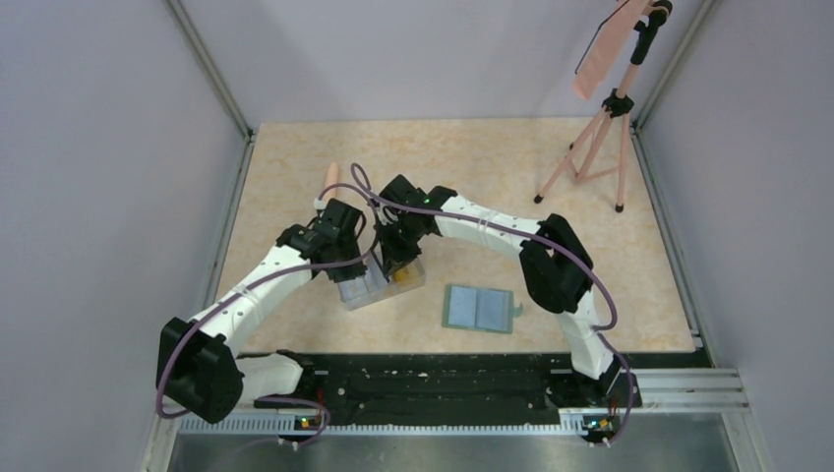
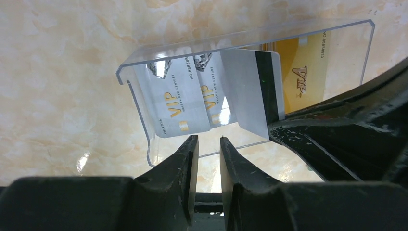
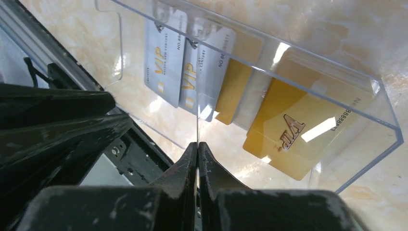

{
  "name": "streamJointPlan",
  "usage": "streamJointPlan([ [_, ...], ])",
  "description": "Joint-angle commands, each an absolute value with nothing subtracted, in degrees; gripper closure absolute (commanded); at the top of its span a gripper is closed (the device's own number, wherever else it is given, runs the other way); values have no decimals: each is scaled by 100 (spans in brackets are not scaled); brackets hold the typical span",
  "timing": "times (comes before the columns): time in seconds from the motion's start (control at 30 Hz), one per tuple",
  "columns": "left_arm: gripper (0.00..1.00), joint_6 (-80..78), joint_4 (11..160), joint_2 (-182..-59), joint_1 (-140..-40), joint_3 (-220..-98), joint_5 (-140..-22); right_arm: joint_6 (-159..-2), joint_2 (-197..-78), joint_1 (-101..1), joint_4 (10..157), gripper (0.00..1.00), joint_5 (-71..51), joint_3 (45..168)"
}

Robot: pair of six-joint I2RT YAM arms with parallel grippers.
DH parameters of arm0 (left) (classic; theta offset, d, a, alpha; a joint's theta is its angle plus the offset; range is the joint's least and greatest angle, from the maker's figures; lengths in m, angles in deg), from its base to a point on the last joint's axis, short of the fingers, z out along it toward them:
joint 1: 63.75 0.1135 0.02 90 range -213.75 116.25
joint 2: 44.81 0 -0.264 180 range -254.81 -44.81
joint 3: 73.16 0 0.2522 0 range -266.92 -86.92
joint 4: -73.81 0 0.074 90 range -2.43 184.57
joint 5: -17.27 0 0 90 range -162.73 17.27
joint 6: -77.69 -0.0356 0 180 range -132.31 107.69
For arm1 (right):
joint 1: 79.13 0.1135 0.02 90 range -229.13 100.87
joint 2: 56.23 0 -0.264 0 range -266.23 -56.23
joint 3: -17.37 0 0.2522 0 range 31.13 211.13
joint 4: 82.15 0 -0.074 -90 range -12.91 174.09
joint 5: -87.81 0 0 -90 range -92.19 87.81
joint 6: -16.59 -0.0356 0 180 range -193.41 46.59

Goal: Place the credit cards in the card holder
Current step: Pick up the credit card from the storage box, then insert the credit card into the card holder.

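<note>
The right gripper is pressed together on the edge of a whitish credit card with a black stripe, holding it edge-on in the clear box. In that box two whitish VIP cards overlap at one end and yellow-orange cards lie at the other. The left gripper stands narrowly parted at the box's near wall, though I cannot tell whether it bites on it. The card holder lies open on the worktop, pale blue pages up, well apart from the box.
</note>
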State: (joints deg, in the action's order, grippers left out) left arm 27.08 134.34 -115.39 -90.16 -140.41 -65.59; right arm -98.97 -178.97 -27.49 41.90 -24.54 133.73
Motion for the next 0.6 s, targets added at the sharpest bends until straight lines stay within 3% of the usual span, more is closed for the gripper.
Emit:
streamJointPlan([
  [0.0,71,2823,13402,-11343,-9019,-13917,-6547,-9975,-17377,-2693,4593,100,-2578,13242],
  [0.3,70,2863,13390,-11102,-9019,-13907,-6545,-9862,-17122,-2747,4280,100,-1872,13119],
  [0.57,68,3045,12616,-10422,-9009,-13705,-7197,-9969,-15993,-3294,4731,100,-2417,12413],
])
